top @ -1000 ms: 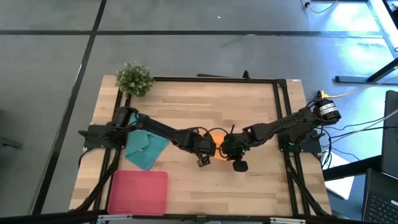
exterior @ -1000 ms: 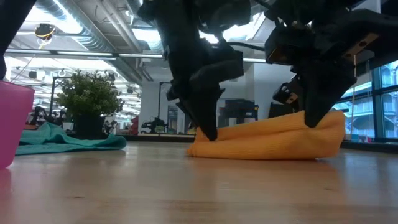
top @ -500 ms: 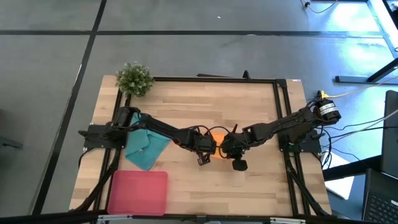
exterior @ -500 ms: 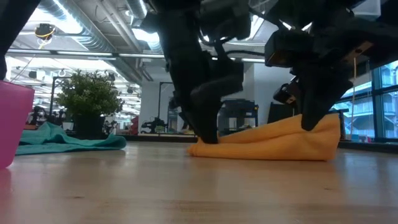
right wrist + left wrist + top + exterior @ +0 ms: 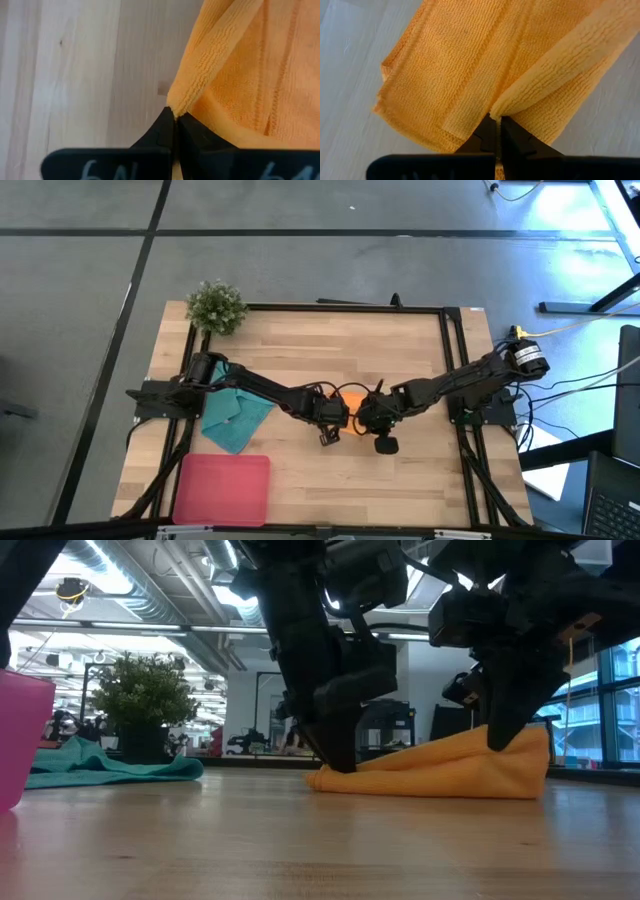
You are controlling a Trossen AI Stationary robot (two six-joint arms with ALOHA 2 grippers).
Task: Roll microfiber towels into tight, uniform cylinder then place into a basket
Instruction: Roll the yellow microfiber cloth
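Left gripper (image 5: 496, 131): at the table's middle, fingers pinched together on a folded edge of the orange towel (image 5: 485, 65); in the low view it (image 5: 338, 755) comes down onto the towel's near-left end.
Right gripper (image 5: 174, 126): just beside the left one, fingers closed on another corner of the same towel; in the low view it (image 5: 505, 735) holds the opposite end slightly raised off the wood.
Orange towel: on the table (image 5: 400, 350) centre, mostly hidden under both grippers from above (image 5: 352, 398); from table height it (image 5: 440, 772) lies as a low, loosely folded mound, one end higher than the other. Whether it is rolled or only folded over is hard to judge from these angles.
Teal towel (image 5: 236, 416): crumpled flat on the left side, under the left arm, well apart from the orange one; seen low as a flat heap (image 5: 110, 765).
Basket (image 5: 222, 489): pink-red, at the near-left corner, just beside the teal towel; its wall shows at the edge of the low view (image 5: 22, 740).
Plant (image 5: 216, 306): far-left corner, beyond the teal towel.
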